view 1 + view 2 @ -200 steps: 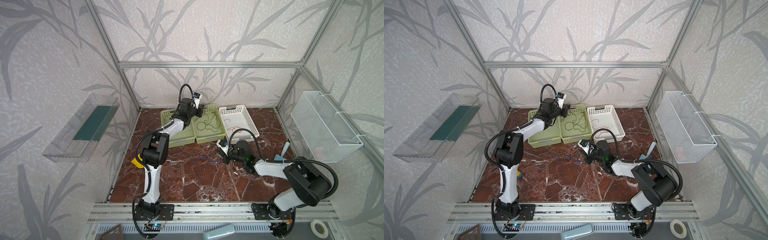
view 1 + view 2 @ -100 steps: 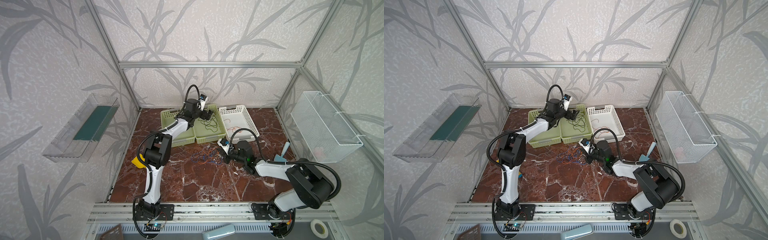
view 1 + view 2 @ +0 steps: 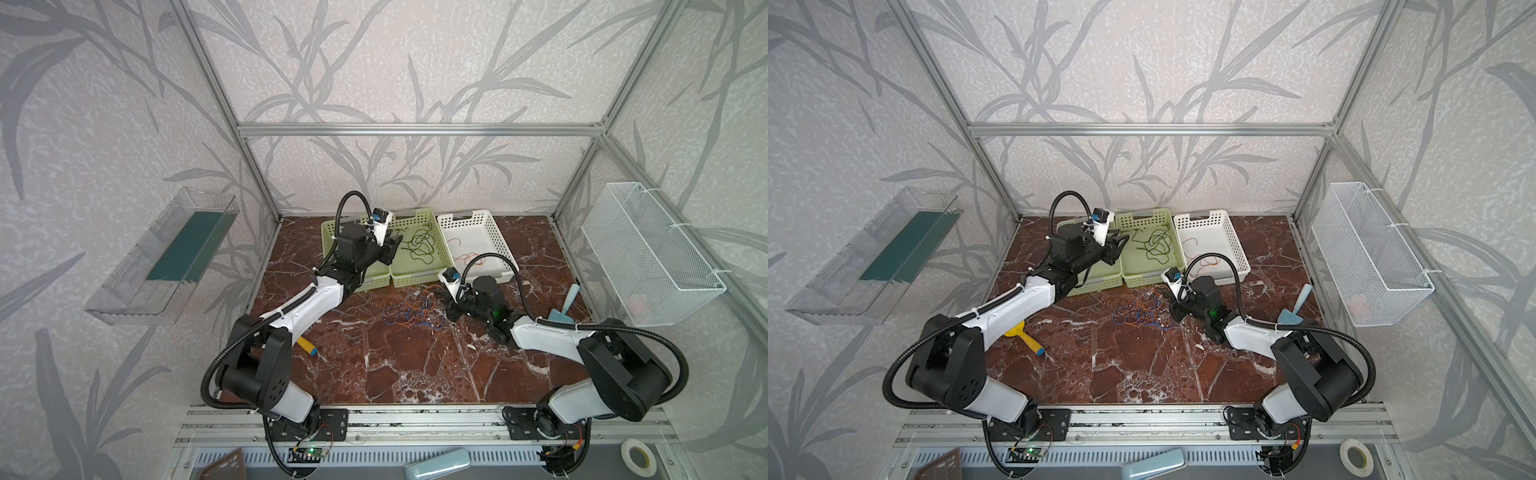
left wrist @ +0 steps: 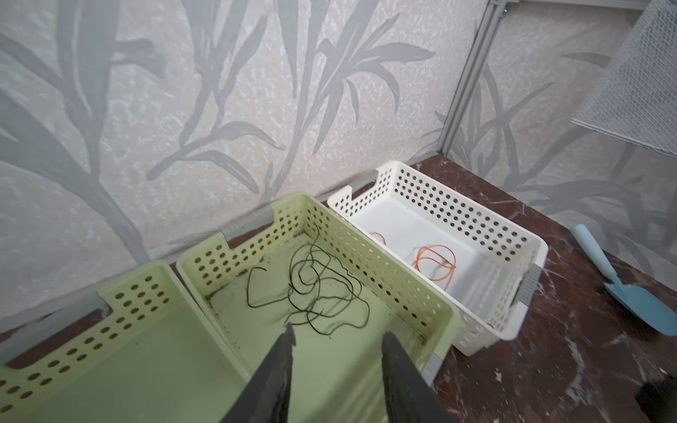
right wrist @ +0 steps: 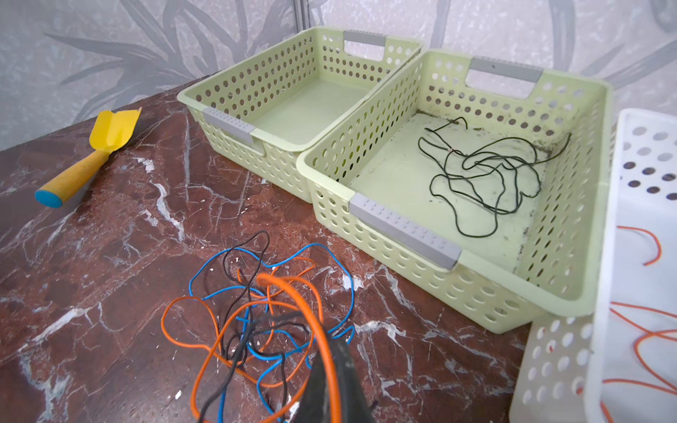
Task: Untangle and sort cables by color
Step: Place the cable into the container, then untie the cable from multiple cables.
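A tangle of blue, orange and dark cables (image 3: 409, 311) (image 3: 1140, 313) (image 5: 256, 311) lies on the marble table in front of the baskets. My right gripper (image 5: 335, 342) (image 3: 448, 298) sits at the tangle's right edge, shut on an orange cable (image 5: 293, 289) that loops up along its jaws. A dark green cable (image 4: 315, 289) (image 3: 419, 243) (image 5: 483, 172) lies loose in the middle green basket (image 4: 366, 263). My left gripper (image 4: 340, 331) (image 3: 395, 245) hovers over that basket's near left side, open and holding nothing. Orange cables (image 4: 436, 260) (image 3: 469, 257) lie in the white basket (image 4: 476, 219).
The left green basket (image 5: 285, 110) holds nothing. A yellow scoop (image 5: 110, 128) (image 3: 305, 345) lies at the table's left, a blue scoop (image 4: 622, 293) (image 3: 563, 311) at its right. A wire mesh basket (image 3: 648, 257) hangs on the right wall, a clear shelf (image 3: 166, 257) on the left wall.
My left gripper swung right over the middle green basket, then drew back to its left side, and its jaws have come apart. The right arm has barely moved.
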`<control>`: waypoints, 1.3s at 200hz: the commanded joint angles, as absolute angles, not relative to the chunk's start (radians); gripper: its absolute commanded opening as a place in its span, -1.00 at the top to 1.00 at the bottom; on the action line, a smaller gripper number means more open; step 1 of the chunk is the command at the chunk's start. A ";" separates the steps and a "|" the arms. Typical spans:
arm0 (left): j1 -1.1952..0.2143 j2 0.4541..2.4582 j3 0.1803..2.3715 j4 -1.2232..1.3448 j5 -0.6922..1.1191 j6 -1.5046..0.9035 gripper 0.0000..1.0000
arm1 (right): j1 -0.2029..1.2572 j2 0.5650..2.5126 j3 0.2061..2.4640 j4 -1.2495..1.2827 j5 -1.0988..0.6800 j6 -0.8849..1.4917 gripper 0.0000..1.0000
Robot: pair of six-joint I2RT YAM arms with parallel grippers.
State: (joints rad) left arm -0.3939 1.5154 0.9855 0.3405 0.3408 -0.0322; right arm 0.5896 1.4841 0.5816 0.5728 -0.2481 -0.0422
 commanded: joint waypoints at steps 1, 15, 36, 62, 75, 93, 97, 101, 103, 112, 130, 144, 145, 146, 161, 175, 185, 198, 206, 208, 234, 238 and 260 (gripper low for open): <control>-0.454 1.511 0.904 0.416 0.460 -0.110 0.07 | 0.585 1.476 0.615 0.568 -0.220 0.018 0.88; -0.479 1.520 0.863 0.471 0.510 -0.148 0.07 | 0.584 1.478 0.619 0.570 -0.217 0.027 0.88; -0.497 1.534 0.806 0.541 0.564 -0.184 0.10 | 0.585 1.470 0.609 0.577 -0.202 0.044 0.88; -0.508 1.542 0.741 0.643 0.644 -0.207 0.16 | 0.584 1.452 0.598 0.581 -0.203 0.036 0.88; -0.522 1.514 0.710 0.669 0.611 -0.166 0.10 | 0.584 1.447 0.601 0.567 -0.220 0.015 0.88; -0.545 1.484 0.709 0.616 0.584 -0.078 0.09 | 0.584 1.442 0.607 0.547 -0.248 -0.026 0.88; -0.548 1.479 0.713 0.597 0.577 -0.053 0.10 | 0.583 1.441 0.606 0.548 -0.259 -0.038 0.89; -0.551 1.473 0.717 0.578 0.574 -0.030 0.12 | 0.584 1.439 0.607 0.548 -0.270 -0.049 0.88; -0.553 1.472 0.718 0.569 0.573 -0.017 0.13 | 0.584 1.438 0.607 0.548 -0.275 -0.055 0.88; -0.557 1.462 0.722 0.543 0.570 0.033 0.16 | 0.583 1.435 0.607 0.544 -0.294 -0.076 0.88; -0.559 1.438 0.742 0.491 0.557 0.120 0.22 | 0.584 1.426 0.612 0.523 -0.335 -0.149 0.89; -0.557 1.419 0.777 0.408 0.542 0.193 0.29 | 0.583 1.418 0.612 0.504 -0.344 -0.209 0.90; -0.557 1.419 0.780 0.395 0.540 0.199 0.29 | 0.583 1.418 0.612 0.503 -0.345 -0.212 0.90; -0.557 1.418 0.782 0.395 0.538 0.204 0.29 | 0.583 1.418 0.612 0.502 -0.344 -0.215 0.91; -0.556 1.421 0.822 0.326 0.522 0.258 0.29 | 0.583 1.414 0.617 0.482 -0.343 -0.263 0.91; -0.553 1.439 0.851 0.289 0.530 0.279 0.29 | 0.583 1.413 0.628 0.472 -0.328 -0.284 0.92; -0.550 1.454 0.864 0.290 0.559 0.278 0.30 | 0.582 1.413 0.630 0.475 -0.328 -0.298 0.93; -0.548 1.466 0.871 0.306 0.590 0.264 0.31 | 0.581 1.411 0.632 0.494 -0.306 -0.303 0.94; -0.549 1.474 0.871 0.326 0.597 0.256 0.31 | 0.579 1.408 0.631 0.507 -0.301 -0.311 0.95; -0.549 1.477 0.870 0.331 0.599 0.254 0.32 | 0.579 1.408 0.629 0.511 -0.301 -0.312 0.95; -0.551 1.511 0.889 0.345 0.623 0.251 0.35 | 0.578 1.403 0.609 0.592 -0.304 -0.351 0.96; -0.550 1.514 0.891 0.345 0.629 0.250 0.35 | 0.577 1.404 0.607 0.604 -0.304 -0.360 0.96; -0.550 1.516 0.885 0.371 0.640 0.247 0.40 | 0.572 1.405 0.602 0.653 -0.287 -0.397 0.97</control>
